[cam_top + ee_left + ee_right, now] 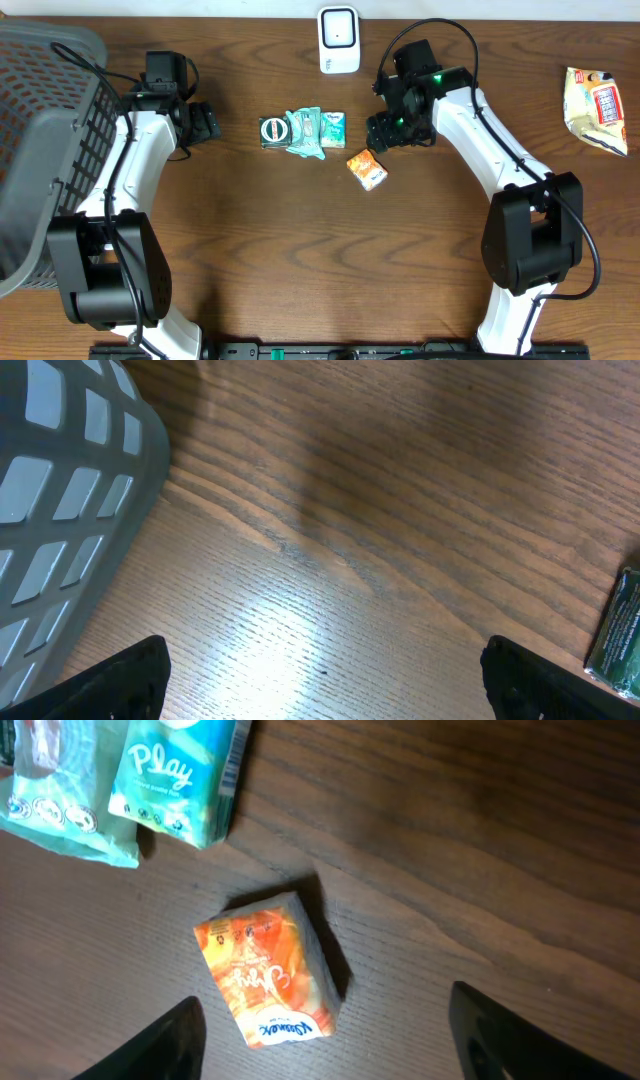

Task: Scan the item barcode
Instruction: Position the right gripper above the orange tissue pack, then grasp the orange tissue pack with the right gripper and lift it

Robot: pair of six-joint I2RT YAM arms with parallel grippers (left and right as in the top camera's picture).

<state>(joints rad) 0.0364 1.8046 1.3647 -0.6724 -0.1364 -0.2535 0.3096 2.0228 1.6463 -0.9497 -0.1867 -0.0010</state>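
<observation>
Step in hand: reaching for the item; nothing is picked up and nothing has been scanned yet.
Item: the orange tissue pack (268,982) lies flat on the table (300,260), slightly askew, directly under my right wrist camera. I take it as my target.
Right gripper (380,132): hangs over the pack with its jaws apart and empty; the fingers (170,1045) frame the pack on both sides without touching it.
Left gripper (330,685): spread wide, holding nothing, over bare wood beside the basket (50,130).
Scanner (339,40): white, upright at the far edge of the table, beyond the pack and near my right arm.
Next move, as I judge it: lower the right gripper, turn the wrist so the jaws square up to the pack's narrower sides, pinch and lift. Then I must find the barcode, which I cannot see on the upper face, and turn that side to the scanner.
Neighbours: a teal pack (185,775) and a teal pouch (60,800) just beside the item but apart from it; a green tin (273,132) beyond them; a snack bag (596,108) well apart at the right edge.
Obstruction: none on the way to the scanner. The teal pack is the one thing a wide finger could nudge.
</observation>
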